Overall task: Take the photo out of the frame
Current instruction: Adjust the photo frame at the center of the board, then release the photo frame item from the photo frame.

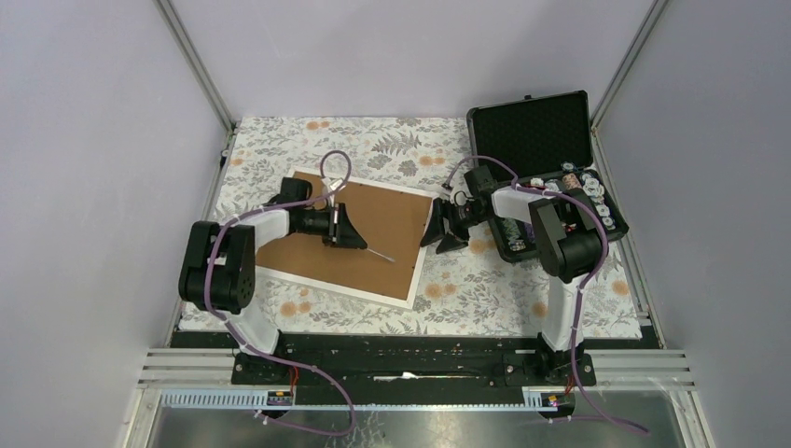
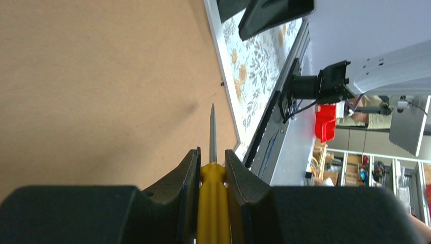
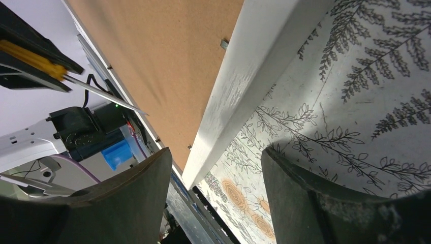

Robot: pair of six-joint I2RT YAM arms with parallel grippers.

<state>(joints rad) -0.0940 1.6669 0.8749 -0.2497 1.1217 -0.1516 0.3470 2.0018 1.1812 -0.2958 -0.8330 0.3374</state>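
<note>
**Entry: frame face down, screwdriver held over its back**

The frame (image 1: 396,219) was found lying flat on the floral tablecloth (image 1: 392,149), left of centre. Its brown back was turned up and its white border showed around the edge. The photo could not be seen in any view.

The left gripper (image 1: 359,241) was positioned over the brown back. Its fingers were closed tight on the yellow handle of a screwdriver (image 2: 212,203). The metal shaft was pointed toward the right edge of the frame. Whether the tip touched the board could not be told.

The right gripper (image 1: 437,241) was placed at the frame's right edge, with the jaws held wide apart and nothing gripped. In the right wrist view the white edge was seen running between the two fingers (image 3: 127,198). Contact with it could not be judged. A small metal tab (image 3: 223,44) was noted where the brown back meets the border.

A black case (image 1: 532,135) stood open at the far right, well clear of the frame. Its foam-lined lid was raised, and small items lay in its base, partly covered by the right arm.
</note>
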